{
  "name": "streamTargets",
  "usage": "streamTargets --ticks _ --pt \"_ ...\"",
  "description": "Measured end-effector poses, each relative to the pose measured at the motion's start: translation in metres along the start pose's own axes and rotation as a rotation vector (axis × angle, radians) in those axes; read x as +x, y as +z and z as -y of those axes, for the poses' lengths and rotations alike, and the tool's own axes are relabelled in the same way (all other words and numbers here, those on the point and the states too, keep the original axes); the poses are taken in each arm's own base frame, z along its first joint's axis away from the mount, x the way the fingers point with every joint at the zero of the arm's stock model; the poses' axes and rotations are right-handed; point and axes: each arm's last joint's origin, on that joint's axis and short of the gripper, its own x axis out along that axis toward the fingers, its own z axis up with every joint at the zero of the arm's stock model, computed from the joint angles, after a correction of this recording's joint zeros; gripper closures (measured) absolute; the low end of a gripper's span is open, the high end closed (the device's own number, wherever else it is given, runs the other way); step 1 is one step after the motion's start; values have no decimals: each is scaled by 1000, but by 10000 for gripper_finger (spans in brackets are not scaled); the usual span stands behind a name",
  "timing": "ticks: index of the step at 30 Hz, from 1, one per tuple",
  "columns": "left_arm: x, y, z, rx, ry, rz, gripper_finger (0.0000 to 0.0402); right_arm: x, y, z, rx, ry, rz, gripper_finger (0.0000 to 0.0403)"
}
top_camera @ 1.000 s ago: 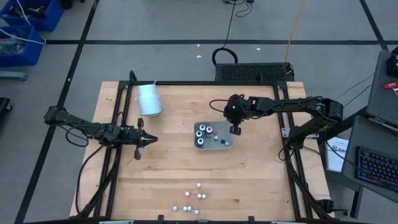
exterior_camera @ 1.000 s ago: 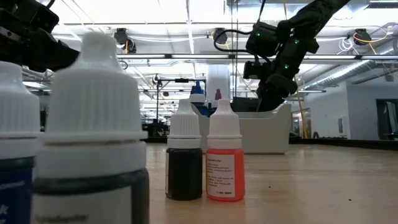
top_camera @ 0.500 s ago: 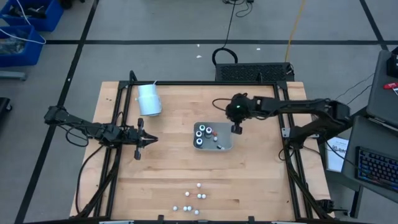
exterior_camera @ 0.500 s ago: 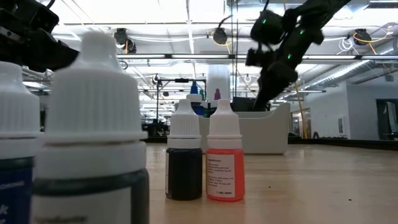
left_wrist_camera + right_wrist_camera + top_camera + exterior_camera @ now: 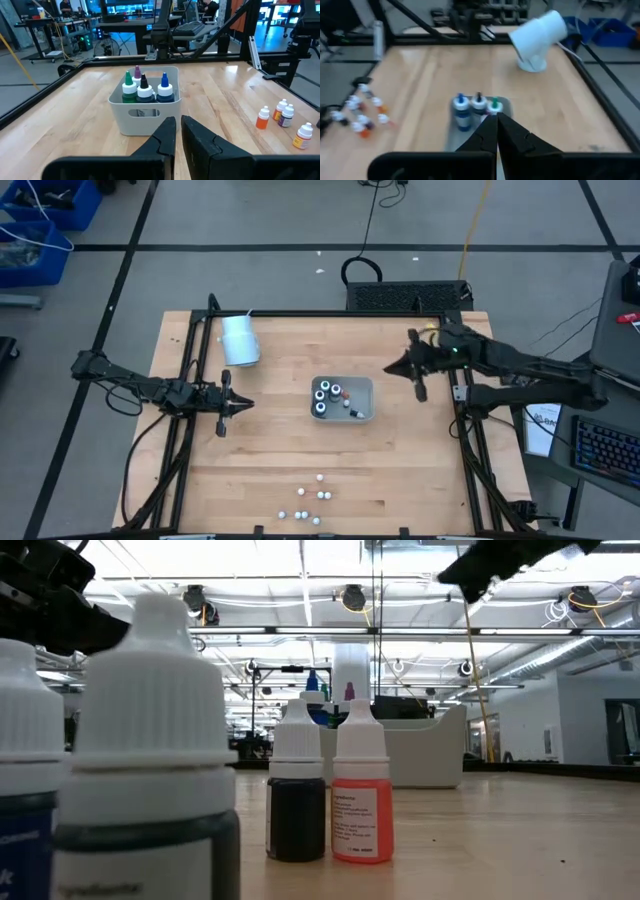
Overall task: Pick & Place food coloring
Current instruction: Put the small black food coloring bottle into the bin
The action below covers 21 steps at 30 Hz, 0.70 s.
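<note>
A pale tray (image 5: pixel 362 385) sits mid-table with several food coloring bottles (image 5: pixel 325 394) standing in it; one small bottle (image 5: pixel 351 409) lies on its side there. More small bottles (image 5: pixel 312 505) stand loose near the table's near edge; the low view shows a dark one (image 5: pixel 297 802) and a red-orange one (image 5: pixel 361 802) up close. My right gripper (image 5: pixel 390 369) is shut, empty, and raised to the right of the tray, pointing at it (image 5: pixel 496 125). My left gripper (image 5: pixel 240 406) waits shut, left of the tray (image 5: pixel 177 131).
A pale-blue-white cylinder stands tilted on a round base near the far left corner, also in the right wrist view (image 5: pixel 538 34). Black frame rails (image 5: pixel 190 380) run along the table's left and right sides. Bare wood lies between the tray and the loose bottles.
My right gripper has pulled away from above the tray's right end, moving toward the table's right edge and rising; in the low view it has climbed nearly out of the top of the picture. The left arm and the loose bottles have stayed where they were; the small bottle lying in the tray has shifted a little toward the near side.
</note>
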Motion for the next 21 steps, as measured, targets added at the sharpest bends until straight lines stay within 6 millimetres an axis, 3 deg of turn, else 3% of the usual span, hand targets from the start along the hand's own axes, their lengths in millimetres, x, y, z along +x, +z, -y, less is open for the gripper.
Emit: streamTargets --ticks 13,21 --pt "0 0 0 -4 0 0 366 -20 -65 -28 34 36 169 403" --pt "0 -1 0 -13 0 -8 366 -27 -95 -33 14 59 319 403"
